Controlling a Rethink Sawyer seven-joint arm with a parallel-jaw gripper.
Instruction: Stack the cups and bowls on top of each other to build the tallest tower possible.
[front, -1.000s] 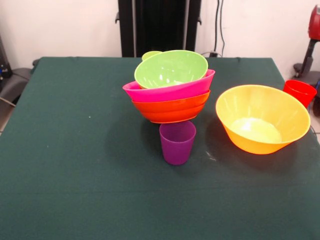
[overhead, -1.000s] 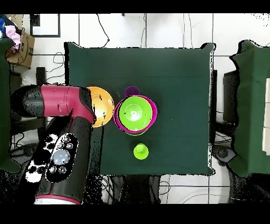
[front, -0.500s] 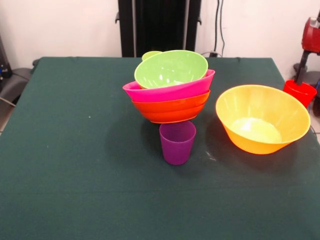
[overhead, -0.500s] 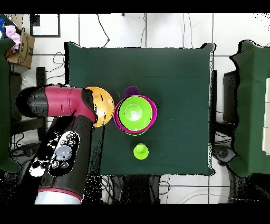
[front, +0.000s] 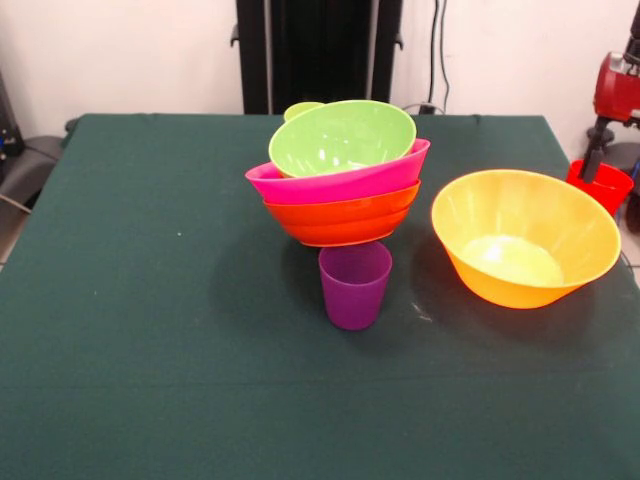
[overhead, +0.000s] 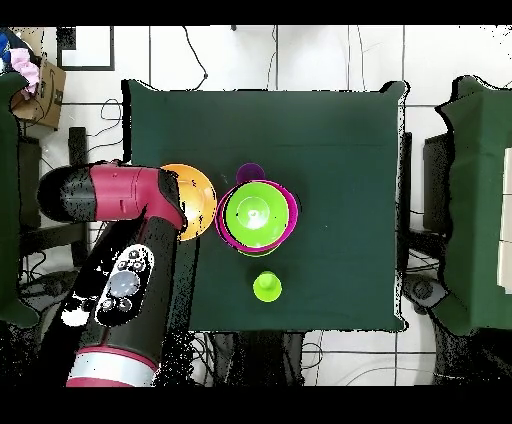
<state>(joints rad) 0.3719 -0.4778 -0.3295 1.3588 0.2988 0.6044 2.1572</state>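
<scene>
The tower (front: 342, 175) is being left leaning at mid-counter (front: 150, 300), just behind the purple cup (front: 354, 284). The tool's (front: 598, 150) state cannot be told beside the red cup (front: 603, 180); any nudge is risking a topple.

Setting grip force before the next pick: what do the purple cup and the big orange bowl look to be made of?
Purple cup: probably thin plastic, satin finish, slightly translucent wall, no sharp highlights. Orange bowl: likely glossy plastic; light glows through its wall and the inside bottom shines pale. Both look smooth.
</scene>
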